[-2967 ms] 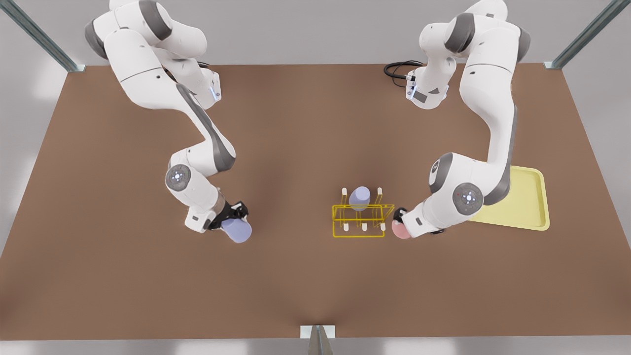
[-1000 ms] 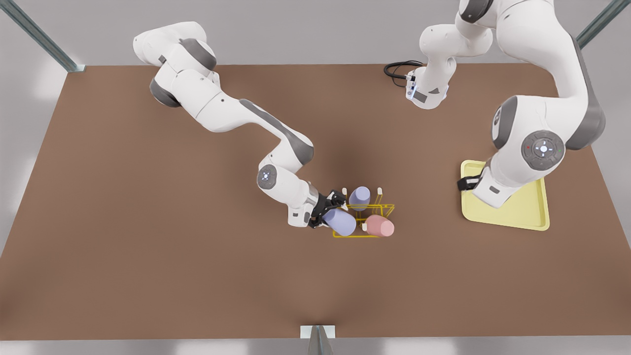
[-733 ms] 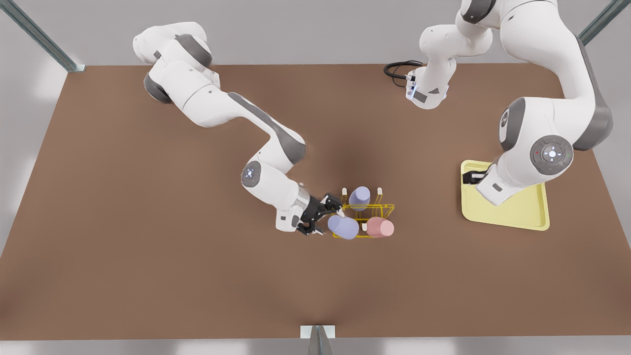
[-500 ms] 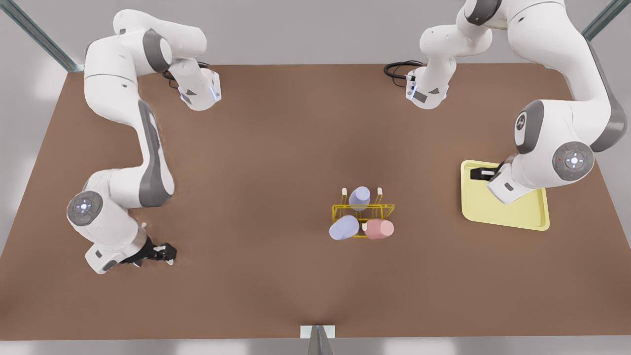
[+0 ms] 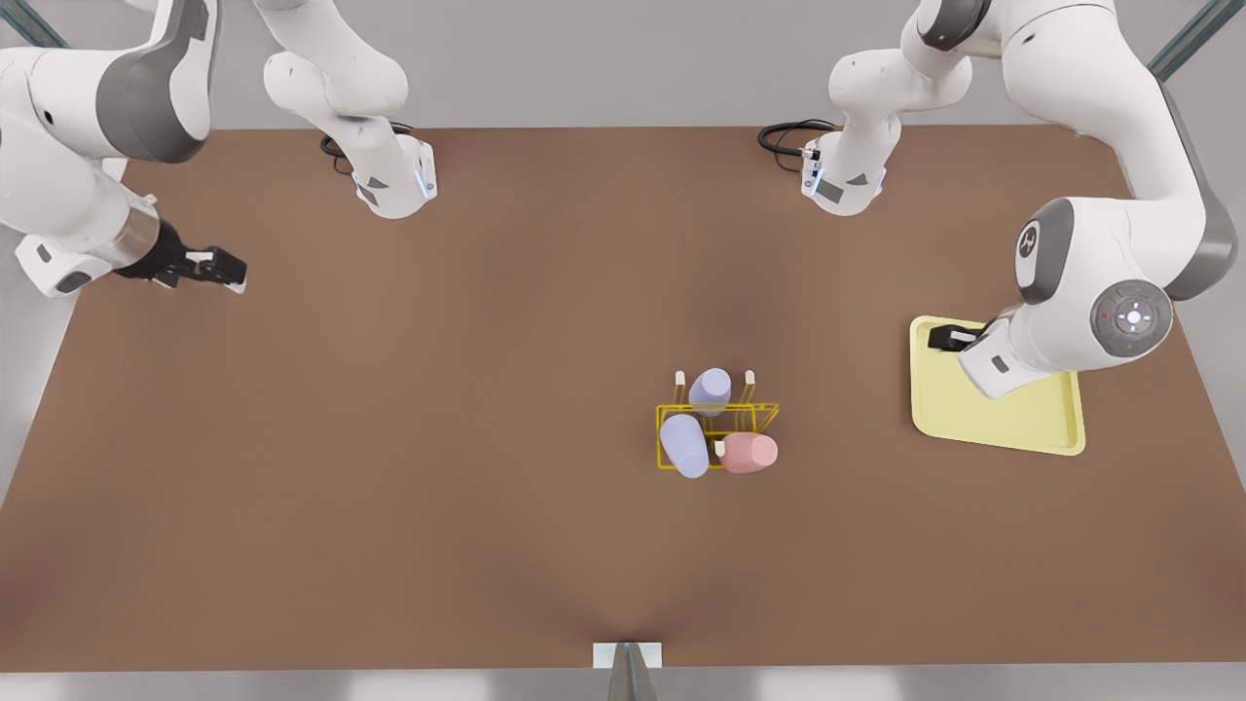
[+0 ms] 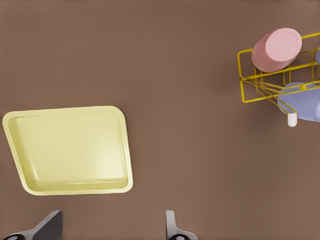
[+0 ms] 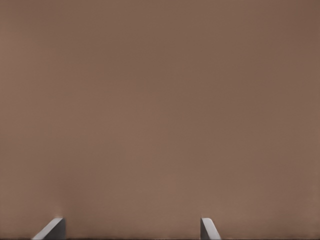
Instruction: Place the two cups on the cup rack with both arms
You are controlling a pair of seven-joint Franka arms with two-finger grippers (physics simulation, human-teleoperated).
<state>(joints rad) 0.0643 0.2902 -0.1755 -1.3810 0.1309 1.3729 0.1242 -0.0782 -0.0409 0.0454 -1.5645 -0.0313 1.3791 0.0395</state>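
On the cup rack (image 5: 754,407) we've got both cups sitting now, folks! The lavender-blue cup (image 5: 684,446) leans tilted over the rack's near corner on the front view's left. The pink cup (image 5: 750,453) lies tipped on its side just beside it, over the near corner on the front view's right. Behind them, at the rack's far side, we see a second lavender cup (image 5: 711,389) standing between two white-tipped pegs.

Well apart from the rack, on the front view's right, the left pincer (image 5: 949,338) hangs over the rack-side corner of the pale yellow tray (image 5: 1032,428). Its wrist view looks down past its fingers (image 6: 172,227), which are spread wide with nothing between them, onto the tray (image 6: 75,150), the rack (image 6: 243,75) and the pink cup (image 6: 276,49).

Much farther from the rack, on the front view's left, the right pincer (image 5: 219,271) hovers at the edge of the brown bench (image 5: 487,535). Its fingers (image 7: 209,229) are also wide apart and hold nothing, with bare bench (image 7: 160,100) below.
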